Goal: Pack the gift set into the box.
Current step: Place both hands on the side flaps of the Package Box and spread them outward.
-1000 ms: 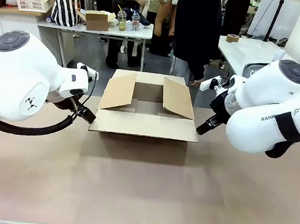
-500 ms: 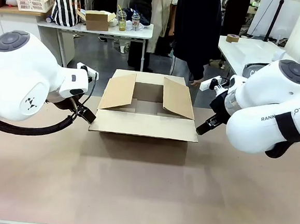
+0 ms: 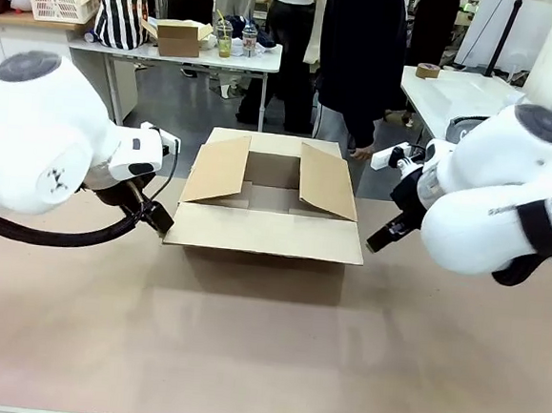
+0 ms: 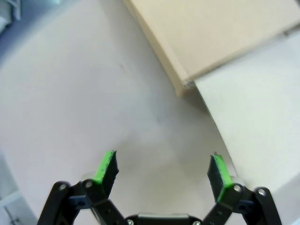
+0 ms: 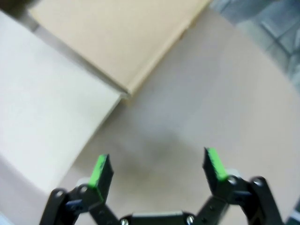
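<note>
The box [image 3: 266, 231] is a brown cardboard carton standing open at the table's middle, its side flaps raised and its near flap folded out flat. The gift set is out of view. My left gripper [image 3: 156, 218] hangs low by the box's left front corner, apart from it. In the left wrist view the left gripper [image 4: 163, 168] is open over bare table, with the box flap [image 4: 211, 33] ahead. My right gripper [image 3: 379, 240] sits by the box's right front corner. In the right wrist view the right gripper [image 5: 157, 166] is open and holds nothing, with the box flap [image 5: 117, 33] ahead.
The tan table [image 3: 264, 359] stretches bare toward the near edge. A person in dark clothing [image 3: 364, 60] stands beyond the box. A white table [image 3: 457, 92] is at the back right. A far table [image 3: 173, 53] carries a small carton, cups and a striped bag.
Both arms have shifted slightly, with the grippers no lower beside the box. People in the background have walked along. The box has not moved.
</note>
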### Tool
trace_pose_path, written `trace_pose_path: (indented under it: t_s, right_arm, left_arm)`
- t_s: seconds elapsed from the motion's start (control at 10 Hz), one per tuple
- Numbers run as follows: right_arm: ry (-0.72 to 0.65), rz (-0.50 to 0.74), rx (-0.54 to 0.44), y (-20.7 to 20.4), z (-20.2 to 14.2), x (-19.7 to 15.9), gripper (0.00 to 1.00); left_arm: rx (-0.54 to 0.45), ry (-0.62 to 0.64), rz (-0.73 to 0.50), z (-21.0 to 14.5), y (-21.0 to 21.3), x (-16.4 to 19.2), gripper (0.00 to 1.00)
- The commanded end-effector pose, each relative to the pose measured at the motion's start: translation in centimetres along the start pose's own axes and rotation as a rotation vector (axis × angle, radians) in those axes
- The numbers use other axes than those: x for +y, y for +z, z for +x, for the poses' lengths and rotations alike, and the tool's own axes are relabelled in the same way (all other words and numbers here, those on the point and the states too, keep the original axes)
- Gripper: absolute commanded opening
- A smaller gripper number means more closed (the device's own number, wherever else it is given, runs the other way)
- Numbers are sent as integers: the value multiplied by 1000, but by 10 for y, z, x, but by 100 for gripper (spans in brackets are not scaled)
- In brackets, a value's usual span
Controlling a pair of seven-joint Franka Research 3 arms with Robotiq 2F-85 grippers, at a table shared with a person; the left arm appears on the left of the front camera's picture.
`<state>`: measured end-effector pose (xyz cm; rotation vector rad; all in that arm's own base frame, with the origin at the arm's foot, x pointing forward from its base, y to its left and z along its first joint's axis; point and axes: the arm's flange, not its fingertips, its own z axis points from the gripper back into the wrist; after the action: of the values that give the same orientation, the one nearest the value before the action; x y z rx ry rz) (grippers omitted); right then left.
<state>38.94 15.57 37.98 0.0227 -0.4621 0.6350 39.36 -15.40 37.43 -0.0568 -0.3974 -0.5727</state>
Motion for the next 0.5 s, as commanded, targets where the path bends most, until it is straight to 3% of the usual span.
trace_pose_path:
  t_s: [0.0, 0.1, 0.2, 0.4]
  right_arm:
    - [-1, 2, 158, 80, -18, -11, 100]
    - [65, -90, 196, 109, -35, -3, 100]
    - [65, -163, 102, 132, -45, 7, 100]
    - [3, -154, -392, 173, -49, 33, 100]
  left_arm:
    - [120, 15, -112, -7, 66, -5, 100]
    - [73, -32, -111, -18, 92, -7, 100]
    - [3, -25, -76, -25, 111, -11, 100]
    - [-354, 14, -67, -32, 150, -24, 100]
